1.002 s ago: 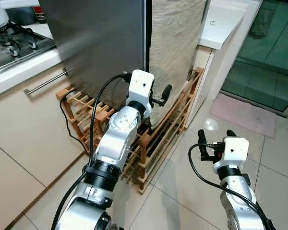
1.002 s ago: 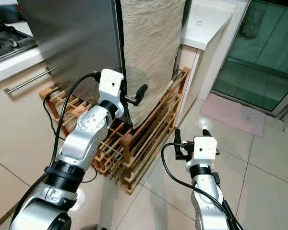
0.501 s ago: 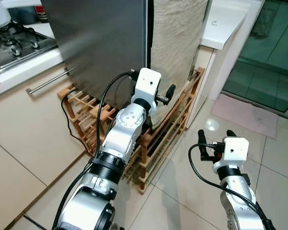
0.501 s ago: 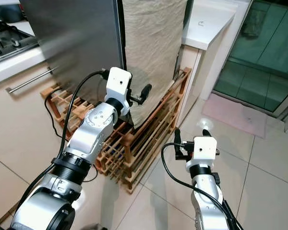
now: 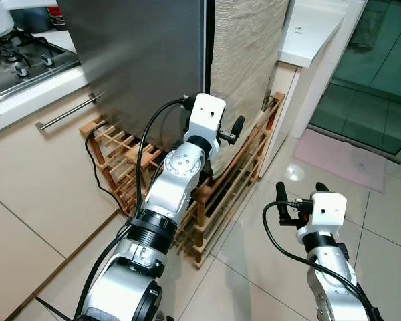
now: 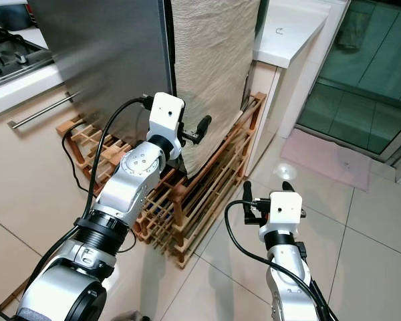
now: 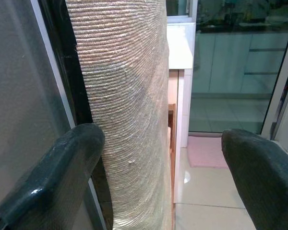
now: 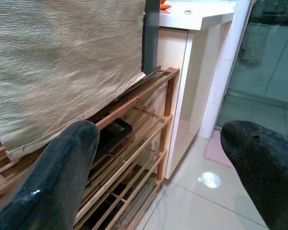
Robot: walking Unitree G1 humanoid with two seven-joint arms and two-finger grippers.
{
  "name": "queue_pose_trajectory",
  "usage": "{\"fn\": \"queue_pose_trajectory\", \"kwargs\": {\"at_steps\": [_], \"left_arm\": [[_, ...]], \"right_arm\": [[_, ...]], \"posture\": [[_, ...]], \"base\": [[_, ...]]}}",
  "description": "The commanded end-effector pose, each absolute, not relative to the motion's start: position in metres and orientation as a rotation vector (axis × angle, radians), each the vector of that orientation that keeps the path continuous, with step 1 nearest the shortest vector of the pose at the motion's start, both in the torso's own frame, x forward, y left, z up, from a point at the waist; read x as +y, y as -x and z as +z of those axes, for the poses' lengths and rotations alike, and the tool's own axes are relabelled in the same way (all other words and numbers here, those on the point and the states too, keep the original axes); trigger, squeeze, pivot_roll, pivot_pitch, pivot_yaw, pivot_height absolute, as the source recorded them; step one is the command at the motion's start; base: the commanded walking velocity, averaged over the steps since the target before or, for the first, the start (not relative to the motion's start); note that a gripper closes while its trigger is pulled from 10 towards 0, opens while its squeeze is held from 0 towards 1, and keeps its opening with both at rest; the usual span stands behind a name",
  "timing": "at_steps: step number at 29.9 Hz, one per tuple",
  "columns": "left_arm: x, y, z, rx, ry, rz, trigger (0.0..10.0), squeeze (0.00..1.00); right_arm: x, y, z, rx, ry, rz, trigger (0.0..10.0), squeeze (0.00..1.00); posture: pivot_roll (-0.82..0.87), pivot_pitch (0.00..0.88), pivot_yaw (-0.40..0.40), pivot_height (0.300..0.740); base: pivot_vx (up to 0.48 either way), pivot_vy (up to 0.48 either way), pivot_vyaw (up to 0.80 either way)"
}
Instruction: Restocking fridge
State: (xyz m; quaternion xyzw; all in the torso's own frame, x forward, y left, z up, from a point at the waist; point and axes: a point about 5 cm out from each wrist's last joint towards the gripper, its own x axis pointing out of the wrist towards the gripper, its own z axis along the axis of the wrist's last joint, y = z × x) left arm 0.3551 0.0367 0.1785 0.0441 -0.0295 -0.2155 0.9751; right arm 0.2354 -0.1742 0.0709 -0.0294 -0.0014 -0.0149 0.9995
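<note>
**Left arm closes on the fridge's door edge**

Since a second ago the left arm has moved only slightly, keeping the left gripper (image 5: 232,131) at a spot level with the lower part of the fridge (image 5: 147,53); over the last half second it has hardly shifted. The right arm has kept its place.

The fridge stands straight ahead of the robot, a tall steel body between the desk with the gas hob (image 5: 20,57) on the left and a white desk (image 5: 311,30) on the right. Its long axis is upright. A dark vertical gap (image 5: 207,67) runs down its front, and to the right of that gap a beige woven cloth (image 5: 244,60) hangs over the panel, falling to the top of the rack that stands against the fridge's foot.

What the coming move turns on is that gap. It lies just ahead of the left gripper and slightly to its left; in the left wrist view the gap and the cloth's edge sit between the two black fingers (image 7: 53,172), which are spread wide apart and hold nothing. The left arm is plainly the nearer one.

The right gripper (image 5: 299,195) hovers low over the tiled floor (image 5: 254,267), well apart from the fridge, fingers also spread and empty.
</note>
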Motion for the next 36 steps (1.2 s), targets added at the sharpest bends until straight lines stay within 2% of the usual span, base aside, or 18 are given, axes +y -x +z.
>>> {"fn": "queue_pose_trajectory", "kwargs": {"at_steps": [1,17,33,36], "left_arm": [[0.044,-0.359,0.178,-0.048,-0.091,-0.398,10.0,0.0],[0.054,-0.35,0.169,-0.018,-0.07,-0.383,10.0,0.0],[0.03,-0.35,0.173,-0.017,-0.056,-0.455,10.0,0.0],[0.037,-0.349,0.176,-0.025,-0.055,-0.455,10.0,0.0]], "right_arm": [[-0.178,-0.232,0.069,0.005,0.06,-0.041,10.0,0.0],[-0.181,-0.232,0.064,0.019,0.067,-0.036,10.0,0.0],[-0.179,-0.234,0.068,0.003,0.069,-0.031,10.0,0.0],[-0.179,-0.233,0.07,0.0,0.07,-0.035,10.0,0.0]], "posture": [[0.01,0.039,0.012,0.74],[0.02,0.032,0.004,0.74],[0.0,0.02,0.01,0.74],[0.01,0.024,0.011,0.74]], "base": [[0.0,0.0,0.0],[0.0,0.0,0.0],[0.0,0.0,0.0],[0.0,0.0,0.0]]}}
